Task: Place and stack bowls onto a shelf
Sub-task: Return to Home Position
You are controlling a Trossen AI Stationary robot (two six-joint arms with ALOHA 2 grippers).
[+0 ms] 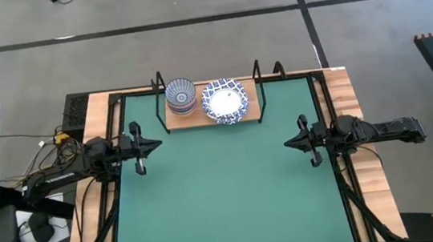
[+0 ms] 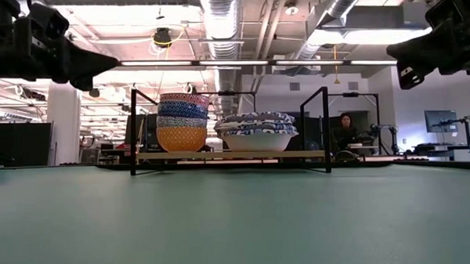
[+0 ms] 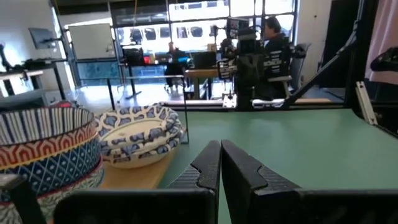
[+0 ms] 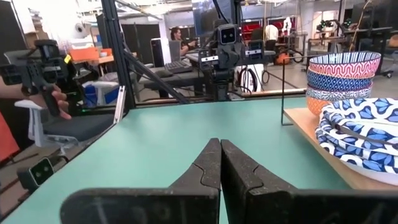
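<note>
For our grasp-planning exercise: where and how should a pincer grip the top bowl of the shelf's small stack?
Probably grip the top small bowl by its rim, one finger inside and one outside, coming from above on the mat side. It sits nested in its stack, leaving only rim and upper wall free, and the shelf has posts at its ends.

Shelf [image 1: 253, 111]: matt light wood on black metal wire. Bowls [image 1: 224, 102]: glossy glazed ceramic. Mat [image 1: 224, 193]: green, smooth, matt.
</note>
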